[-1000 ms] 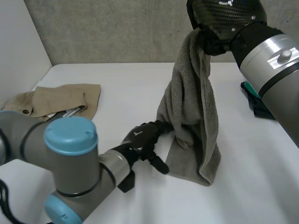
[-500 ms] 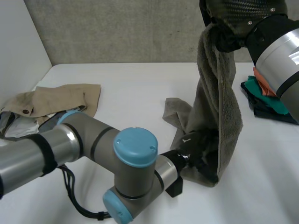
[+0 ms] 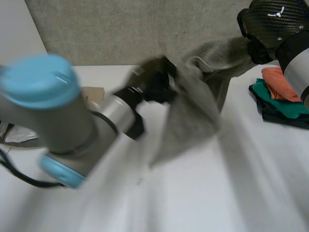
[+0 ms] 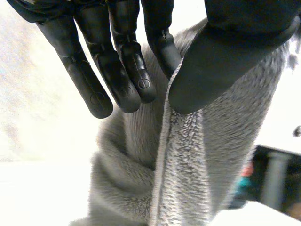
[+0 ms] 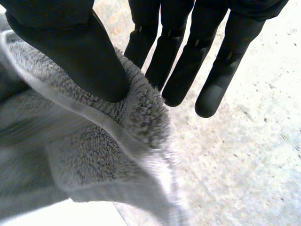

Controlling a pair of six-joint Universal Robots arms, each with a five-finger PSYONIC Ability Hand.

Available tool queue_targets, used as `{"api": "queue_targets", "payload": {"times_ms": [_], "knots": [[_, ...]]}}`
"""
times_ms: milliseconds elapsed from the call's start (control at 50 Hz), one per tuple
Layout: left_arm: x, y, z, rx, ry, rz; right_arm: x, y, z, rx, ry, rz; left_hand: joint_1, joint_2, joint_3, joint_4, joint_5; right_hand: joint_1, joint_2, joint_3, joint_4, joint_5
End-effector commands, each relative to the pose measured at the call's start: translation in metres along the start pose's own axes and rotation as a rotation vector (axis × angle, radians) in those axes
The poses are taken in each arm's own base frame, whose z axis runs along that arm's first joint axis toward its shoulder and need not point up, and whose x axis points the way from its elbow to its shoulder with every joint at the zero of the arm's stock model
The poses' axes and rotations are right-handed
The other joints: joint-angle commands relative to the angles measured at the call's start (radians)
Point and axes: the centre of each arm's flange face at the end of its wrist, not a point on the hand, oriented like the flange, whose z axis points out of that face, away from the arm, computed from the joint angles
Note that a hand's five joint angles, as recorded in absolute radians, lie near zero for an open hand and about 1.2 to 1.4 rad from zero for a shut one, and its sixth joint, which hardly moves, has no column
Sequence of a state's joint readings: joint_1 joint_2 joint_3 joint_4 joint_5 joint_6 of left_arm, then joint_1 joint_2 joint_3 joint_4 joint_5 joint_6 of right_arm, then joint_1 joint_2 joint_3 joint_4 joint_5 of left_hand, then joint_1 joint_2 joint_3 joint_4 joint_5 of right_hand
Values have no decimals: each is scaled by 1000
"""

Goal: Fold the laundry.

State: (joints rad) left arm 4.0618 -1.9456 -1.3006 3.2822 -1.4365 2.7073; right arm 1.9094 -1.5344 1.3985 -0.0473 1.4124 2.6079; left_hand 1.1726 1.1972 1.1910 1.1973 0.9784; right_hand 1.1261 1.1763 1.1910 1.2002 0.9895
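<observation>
Grey towel [image 3: 190,108] hangs above the table [image 3: 241,193], pinched at two places: the left hand [image 3: 153,79] nips a hemmed edge under its thumb, the right hand [image 3: 270,24] a bunched edge. Both should pull apart evenly, level over the table, so the cloth spreads before lowering.

table [image 3: 203,193] bare in front, clothes stack [image 3: 282,99] right

No legible words or numbers, small white emblem [image 3: 279,12] on shell of right hand [image 3: 268,26], tiny round marks [image 4: 144,84] stamped on fingertips [image 4: 101,102] of left hand [image 4: 235,56], neither readable as text
</observation>
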Motion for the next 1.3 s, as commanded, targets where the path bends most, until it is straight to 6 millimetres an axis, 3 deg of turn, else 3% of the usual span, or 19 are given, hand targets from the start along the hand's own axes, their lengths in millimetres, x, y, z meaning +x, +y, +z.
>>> {"api": "queue_targets", "payload": {"times_ms": [20,100,180,280,340,400,440,540,600,680,880,980,1080,1180,1300], "knots": [[-19,-50,-20,33,-112,329,-3,17,-1,-84,-8,-90,224,199,205,199,243,270,220,205,196,232],[-33,-51,-22,-14,-162,475,-13,36,-2,-173,-54,-135,224,199,205,199,243,270,220,205,196,232],[-49,-36,-21,-84,-195,612,-31,64,-3,-283,-117,-171,224,199,205,199,243,270,220,205,196,232],[-74,24,-11,-266,-190,688,-53,101,-4,-394,-182,-186,224,199,205,199,243,270,220,205,196,232],[-82,44,-3,-298,-179,681,-64,123,-1,-437,-194,-182,224,199,205,199,243,270,220,205,196,232],[-92,67,5,-309,-173,672,-67,142,5,-448,-153,-191,69,45,51,44,89,270,220,205,196,232],[-92,74,8,-300,-163,674,-66,147,7,-452,-127,-197,-252,-277,-271,-277,-233,270,220,205,196,232],[-93,74,6,-291,-166,677,-68,156,1,-469,-125,-202,-576,-601,-595,-601,-557,270,220,205,196,232],[-93,58,5,-262,-175,690,-70,166,-8,-499,-147,-199,-841,-866,-859,-866,-821,270,220,205,196,232],[-115,33,2,-236,-226,688,-63,166,-17,-497,-150,-188,-871,-896,-889,-896,-851,270,220,205,196,232],[-172,12,-3,-268,-154,672,-59,165,-29,-495,-168,-171,-848,-872,-866,-872,-828,270,220,205,196,232],[-204,29,4,-339,-97,691,-61,165,-32,-501,-176,-169,-809,-834,-828,-834,-790,270,220,205,196,232],[-222,46,15,-386,-82,723,-60,163,-34,-498,-175,-170,-806,-831,-825,-831,-787,270,220,205,196,232],[-224,62,23,-405,-51,724,-60,162,-35,-498,-172,-169,-789,-814,-807,-814,-769,270,220,205,196,232],[-215,75,29,-408,-16,720,-61,163,-35,-497,-173,-169,-575,-599,-593,-599,-555,270,220,205,196,232]]}}
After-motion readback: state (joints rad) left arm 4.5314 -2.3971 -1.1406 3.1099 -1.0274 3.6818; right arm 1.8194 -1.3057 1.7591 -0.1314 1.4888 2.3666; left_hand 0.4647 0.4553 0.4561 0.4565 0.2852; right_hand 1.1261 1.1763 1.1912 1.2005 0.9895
